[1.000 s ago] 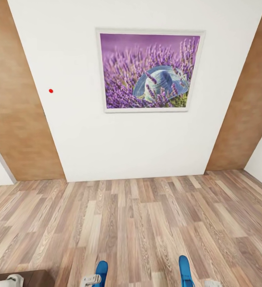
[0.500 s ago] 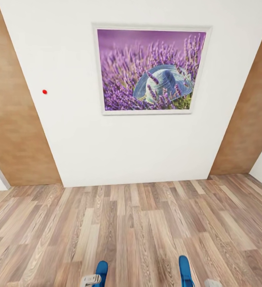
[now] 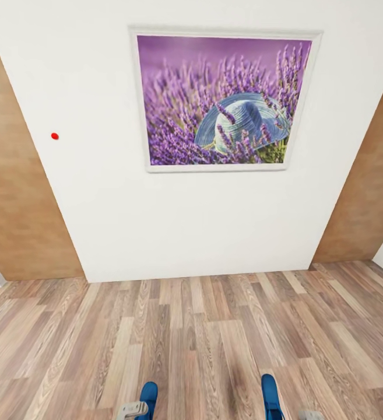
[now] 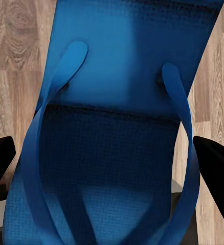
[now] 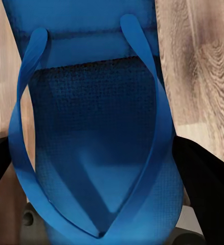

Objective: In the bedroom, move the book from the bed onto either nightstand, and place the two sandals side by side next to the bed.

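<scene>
Both claws, left (image 4: 112, 158) and right (image 5: 99, 168), each clamp one blue sandal (image 4: 122, 102).

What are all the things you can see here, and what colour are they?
Sandals: two, bright blue; left sandal sits between the left hand's fingers, right sandal between the right hand's fingers; in the head view their tips poke up at the bottom edge.
Picture: one, purple lavender with a pale blue hat, white frame, on the wall.
Wall: one, white, straight ahead.
Red dot: one, on the wall left of the picture.
Wood panels: two, light brown, one on the left, one on the right.
Floor: wood planks, brown and tan.
Left hand: black fingers, holding a sandal.
Right hand: black fingers, holding a sandal.
</scene>
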You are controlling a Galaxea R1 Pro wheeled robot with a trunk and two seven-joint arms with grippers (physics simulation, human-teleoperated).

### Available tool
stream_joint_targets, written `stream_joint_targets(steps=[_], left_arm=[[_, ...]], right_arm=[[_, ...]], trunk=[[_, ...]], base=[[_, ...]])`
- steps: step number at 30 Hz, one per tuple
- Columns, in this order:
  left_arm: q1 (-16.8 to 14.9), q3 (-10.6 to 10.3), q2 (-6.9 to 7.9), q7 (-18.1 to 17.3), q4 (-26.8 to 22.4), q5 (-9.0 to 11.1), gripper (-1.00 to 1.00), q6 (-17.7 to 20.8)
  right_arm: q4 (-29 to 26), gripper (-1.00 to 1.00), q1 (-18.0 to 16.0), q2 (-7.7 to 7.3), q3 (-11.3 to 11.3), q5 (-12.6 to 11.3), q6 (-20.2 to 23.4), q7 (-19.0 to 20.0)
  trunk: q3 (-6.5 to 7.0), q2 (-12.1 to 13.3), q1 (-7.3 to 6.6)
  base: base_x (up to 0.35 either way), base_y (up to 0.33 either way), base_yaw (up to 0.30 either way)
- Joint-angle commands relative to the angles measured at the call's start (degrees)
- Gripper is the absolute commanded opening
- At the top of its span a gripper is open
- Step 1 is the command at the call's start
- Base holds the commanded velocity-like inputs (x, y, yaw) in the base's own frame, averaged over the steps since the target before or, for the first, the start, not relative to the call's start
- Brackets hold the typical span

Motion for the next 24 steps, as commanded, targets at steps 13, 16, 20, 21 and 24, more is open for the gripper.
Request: stream_joint_targets(steps=[13, 16, 20, 21, 24], left_arm=[[-0.1, -0.4, 0.02, -0.1, 0.0, 0.6, -1.0, 0.1], [-0.1, -0.4, 0.02, -0.1, 0.0, 0.7, -1.0, 0.1], [-0.1, -0.4, 0.02, -0.1, 0.0, 0.6, -1.0, 0.1], [-0.1, -0.4, 0.02, -0.1, 0.0, 0.6, -1.0, 0.1], [-0.1, -0.4, 0.02, -0.1, 0.0, 0.6, -1.0, 0.1]], right_arm=[[0.0, -1.0, -0.1, -0.03, 0.4, -0.5, -0.1, 0.1], [0.1, -1.0, -0.1, -0.03, 0.4, -0.5, -0.1, 0.1], [0.1, -1.0, -0.1, -0.03, 0.4, -0.5, -0.1, 0.1], [0.1, -1.0, -0.1, -0.03, 0.4, -0.5, -0.1, 0.1], [0.1, -1.0, -0.1, -0.03, 0.4, -0.5, -0.1, 0.1]], trunk=[[-0.12, -0.1, 0.07], [-0.12, -0.1, 0.07], [-0.12, -0.1, 0.07], [-0.12, -0.1, 0.07], [-0.12, -0.1, 0.07]], base=[[0.318, 0.0, 0.0], [0.318, 0.0, 0.0], [0.316, 0.0, 0.0], [0.311, 0.0, 0.0], [0.309, 0.0, 0.0]])
